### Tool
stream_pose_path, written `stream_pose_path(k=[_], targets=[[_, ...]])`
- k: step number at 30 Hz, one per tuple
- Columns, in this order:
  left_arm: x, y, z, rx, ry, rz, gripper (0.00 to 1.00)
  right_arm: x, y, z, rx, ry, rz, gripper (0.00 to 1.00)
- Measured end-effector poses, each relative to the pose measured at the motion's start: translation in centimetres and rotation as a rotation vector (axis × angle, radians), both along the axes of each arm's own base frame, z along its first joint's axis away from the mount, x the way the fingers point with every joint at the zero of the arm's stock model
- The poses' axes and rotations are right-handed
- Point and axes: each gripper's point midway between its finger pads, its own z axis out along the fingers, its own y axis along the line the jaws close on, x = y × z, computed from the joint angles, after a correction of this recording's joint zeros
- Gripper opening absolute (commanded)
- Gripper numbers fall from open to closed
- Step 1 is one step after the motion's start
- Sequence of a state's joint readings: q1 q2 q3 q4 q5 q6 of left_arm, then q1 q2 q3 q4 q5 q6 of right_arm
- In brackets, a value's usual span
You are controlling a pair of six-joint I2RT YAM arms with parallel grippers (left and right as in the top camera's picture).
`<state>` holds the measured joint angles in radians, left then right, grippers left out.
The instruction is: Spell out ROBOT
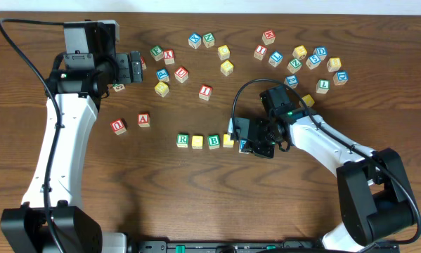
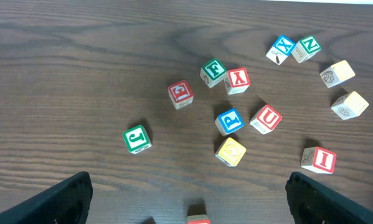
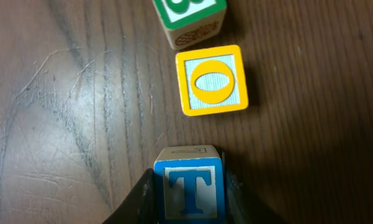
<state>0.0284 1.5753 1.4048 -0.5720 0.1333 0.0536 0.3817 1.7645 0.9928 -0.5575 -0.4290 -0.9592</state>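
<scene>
The right pincer [image 3: 190, 200] pinched the blue T [image 3: 191, 185] just right of the second yellow O [image 3: 212, 79], finishing ROBOT [image 1: 214, 141] on the worktop [image 1: 196, 200]. Next it likely needed aligning and releasing. The left pincer [image 2: 189, 194] stood spread.

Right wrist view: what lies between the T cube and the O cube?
Bare table only, between T cube and O cube; the right wrist view shows it.

Worktop [image 1: 196, 197]: dark brown wood, grain running side to side in the overhead view. Pale scuffs and fine scratches in the finish ahead and to the left of the right claw [image 3: 189, 193]. Narrow pale strip [image 1: 266, 3] along the far edge, well beyond the left claw [image 1: 135, 67]; wall or floor, cannot tell. Light soft and even; shadows short, faint.
</scene>
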Motion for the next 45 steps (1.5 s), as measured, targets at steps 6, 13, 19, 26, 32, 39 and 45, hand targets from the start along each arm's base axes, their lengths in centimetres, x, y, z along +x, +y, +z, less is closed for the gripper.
stream_pose_path(k=[6,13,19,26,32,39,45], targets=[[0.0,0.0,0.0,0.000,0.000,0.000,0.98,0.5,-0.1,0.0,-0.002,0.010,-0.061,0.22],[0.0,0.0,0.0,0.000,0.000,0.000,0.98,1.4,0.2,0.2,0.017,0.008,-0.135,0.25],[0.0,0.0,0.0,0.000,0.000,0.000,0.98,2.1,0.5,0.5,0.040,0.011,-0.202,0.26],[0.0,0.0,0.0,0.000,0.000,0.000,0.98,2.3,0.6,0.5,0.047,0.027,-0.243,0.21],[0.0,0.0,0.0,0.000,0.000,0.000,0.98,2.4,0.4,0.5,0.038,0.032,-0.270,0.19],[0.0,0.0,0.0,0.000,0.000,0.000,0.98,2.5,0.1,0.3,0.023,0.027,-0.284,0.15],[0.0,0.0,0.0,0.000,0.000,0.000,0.98,2.7,-0.1,0.2,0.013,0.029,-0.313,0.15]])
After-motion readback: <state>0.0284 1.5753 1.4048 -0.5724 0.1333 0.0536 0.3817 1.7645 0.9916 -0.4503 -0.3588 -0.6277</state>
